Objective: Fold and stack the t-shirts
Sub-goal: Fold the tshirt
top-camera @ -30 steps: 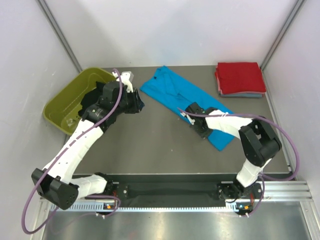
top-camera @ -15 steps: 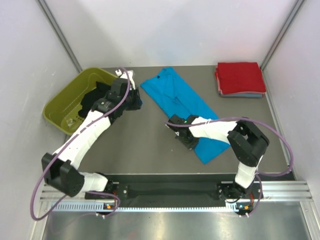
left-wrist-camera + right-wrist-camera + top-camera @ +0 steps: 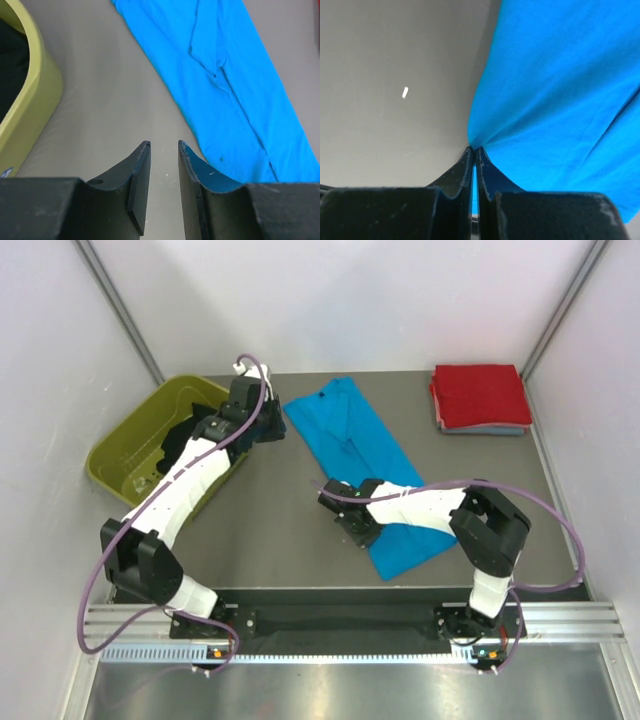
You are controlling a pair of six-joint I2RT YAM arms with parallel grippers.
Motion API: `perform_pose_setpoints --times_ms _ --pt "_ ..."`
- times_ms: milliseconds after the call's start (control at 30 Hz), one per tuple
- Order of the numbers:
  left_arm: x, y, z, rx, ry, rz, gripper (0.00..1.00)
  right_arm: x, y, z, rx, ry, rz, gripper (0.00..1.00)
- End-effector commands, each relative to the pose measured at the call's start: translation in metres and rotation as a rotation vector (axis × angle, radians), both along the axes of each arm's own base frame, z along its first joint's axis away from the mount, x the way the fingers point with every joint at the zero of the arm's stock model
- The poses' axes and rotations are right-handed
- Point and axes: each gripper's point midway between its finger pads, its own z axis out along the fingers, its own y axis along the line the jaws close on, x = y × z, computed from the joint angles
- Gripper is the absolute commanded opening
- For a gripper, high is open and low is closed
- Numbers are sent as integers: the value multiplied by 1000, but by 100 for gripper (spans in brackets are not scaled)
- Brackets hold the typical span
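The turquoise t-shirt [image 3: 362,443] lies as a long folded strip running diagonally from the back centre toward the near right. My right gripper [image 3: 351,524] [image 3: 475,148] is shut on the left edge of the strip's near part, with cloth [image 3: 555,85] bunched at the fingertips. My left gripper [image 3: 275,428] [image 3: 164,144] hovers open over bare table just left of the strip's [image 3: 225,85] far end, holding nothing. A folded red t-shirt [image 3: 480,394] rests on a grey-blue one [image 3: 487,429] at the back right. Dark cloth [image 3: 9,60] shows inside the tub.
The olive-green tub [image 3: 130,435] [image 3: 37,95] stands at the back left, close beside my left arm. Grey walls close in the table on the left, back and right. The arm bases sit along the black rail [image 3: 340,620] at the near edge.
My right gripper has pulled the shirt's near end leftward and toward the front, so the strip lies steeper. My left gripper has moved a little toward the back.
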Motion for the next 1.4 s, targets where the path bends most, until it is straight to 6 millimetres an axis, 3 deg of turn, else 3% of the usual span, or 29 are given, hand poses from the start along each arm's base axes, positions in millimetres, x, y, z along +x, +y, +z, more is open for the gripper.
perform_pose_setpoints --times_ms 0,200,500,600,767,933,1100,1233,1367 --pt "11 -3 1 -22 -7 19 34 1 29 8 103 -17 -106 0" --pt "18 -7 -10 -24 16 25 34 4 38 6 122 -40 -214 0" --pt "27 -12 -25 -16 35 15 33 -9 58 9 122 -51 -198 1" --pt "31 -15 -31 -21 41 13 33 -6 60 20 135 -73 -203 9" --pt "44 -26 -40 -25 38 -16 32 4 60 59 198 -144 -208 20" --pt "57 -39 -54 -10 52 -31 29 12 44 94 254 -203 -232 25" --pt "64 -52 -92 60 121 -22 28 29 20 119 311 -266 -278 28" --pt "68 -67 -116 66 160 -28 29 50 -10 131 353 -309 -348 28" --pt "74 -71 -148 87 210 -14 31 60 -33 125 363 -319 -386 27"
